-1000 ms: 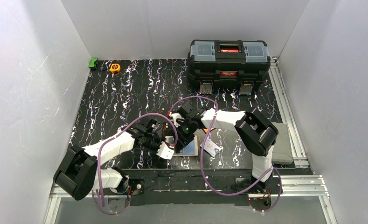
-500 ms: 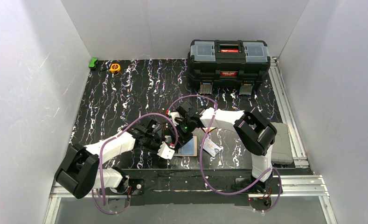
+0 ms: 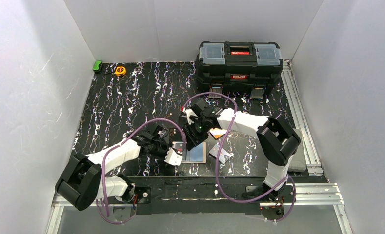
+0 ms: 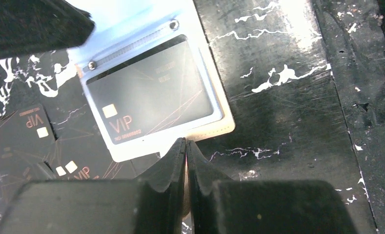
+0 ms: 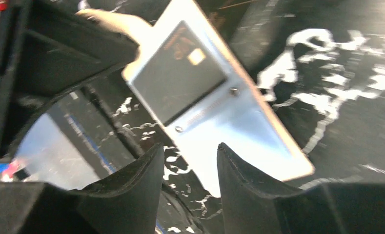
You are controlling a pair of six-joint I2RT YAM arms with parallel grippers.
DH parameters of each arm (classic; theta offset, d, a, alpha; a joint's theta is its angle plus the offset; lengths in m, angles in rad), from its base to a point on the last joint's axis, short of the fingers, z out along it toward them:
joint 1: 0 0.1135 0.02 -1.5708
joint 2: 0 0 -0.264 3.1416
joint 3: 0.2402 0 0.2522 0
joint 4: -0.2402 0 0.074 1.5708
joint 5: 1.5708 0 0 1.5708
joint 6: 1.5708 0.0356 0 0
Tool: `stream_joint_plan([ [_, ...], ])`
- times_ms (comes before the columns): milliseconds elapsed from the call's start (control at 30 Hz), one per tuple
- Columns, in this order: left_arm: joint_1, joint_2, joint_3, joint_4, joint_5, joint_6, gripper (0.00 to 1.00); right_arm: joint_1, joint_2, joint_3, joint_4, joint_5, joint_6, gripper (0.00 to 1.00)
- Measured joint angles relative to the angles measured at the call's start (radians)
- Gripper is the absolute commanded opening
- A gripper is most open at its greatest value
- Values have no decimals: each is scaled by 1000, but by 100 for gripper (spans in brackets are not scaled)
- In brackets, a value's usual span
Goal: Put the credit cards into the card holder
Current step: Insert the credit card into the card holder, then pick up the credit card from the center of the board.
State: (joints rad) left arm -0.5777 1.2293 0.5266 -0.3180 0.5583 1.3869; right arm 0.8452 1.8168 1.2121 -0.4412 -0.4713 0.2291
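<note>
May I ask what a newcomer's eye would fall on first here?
The open card holder lies front-centre on the table, a dark VIP card in its clear sleeve. The left hand pinches its edge, the right hand hovers open above; a big black toolbox stands back right.

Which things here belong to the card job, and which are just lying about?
Job:
cream folding card holder, lying open
dark VIP card in its clear pocket
loose dark VIP cards beside it
silver-white plastic card
left tool, pinching the holder's edge

Lying about:
black plastic toolbox
round yellow tape measure
small green object
</note>
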Motion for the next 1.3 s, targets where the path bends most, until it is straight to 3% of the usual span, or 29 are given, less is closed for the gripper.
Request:
stream_joint_plan([
  [167, 8, -63, 41, -11, -29, -40, 16, -1, -8, 126, -194, 298, -32, 41],
  [233, 12, -128, 72, -11, -50, -59, 23, -1, -53, 178, -277, 477, -49, 8],
  [267, 12, -145, 81, -19, -60, -68, 24, -3, -73, 177, -286, 503, -48, 1],
  [400, 13, -192, 173, -51, -114, -141, 35, -28, -243, 80, -277, 576, 60, 1],
  [467, 13, -195, 232, -55, -145, -196, 57, -56, -338, 23, -259, 587, 108, 1],
  [533, 13, -190, 284, -66, -171, -241, 72, -87, -402, -19, -253, 590, 141, 1],
  [567, 13, -183, 314, -83, -182, -269, 92, -98, -414, -30, -249, 594, 148, 21],
  [600, 14, -171, 349, -104, -188, -301, 97, -110, -420, -41, -249, 599, 158, 78],
  [633, 14, -158, 378, -122, -192, -322, 98, -118, -418, -49, -249, 600, 167, 93],
  [667, 16, -146, 406, -144, -190, -343, 98, -122, -412, -54, -252, 598, 173, 98],
  [833, 19, -91, 493, -219, -148, -426, 98, -153, -414, -151, -208, 529, 177, 98],
  [933, 19, -72, 491, -234, -90, -420, 98, -197, -435, -243, -161, 443, 187, 93],
  [1100, -24, -64, 389, -147, 13, -325, 98, -299, -468, -392, -42, 265, 200, 85],
  [1300, -134, 114, 363, 18, 56, -290, 98, -368, -491, -502, 95, 110, 217, 82],
])
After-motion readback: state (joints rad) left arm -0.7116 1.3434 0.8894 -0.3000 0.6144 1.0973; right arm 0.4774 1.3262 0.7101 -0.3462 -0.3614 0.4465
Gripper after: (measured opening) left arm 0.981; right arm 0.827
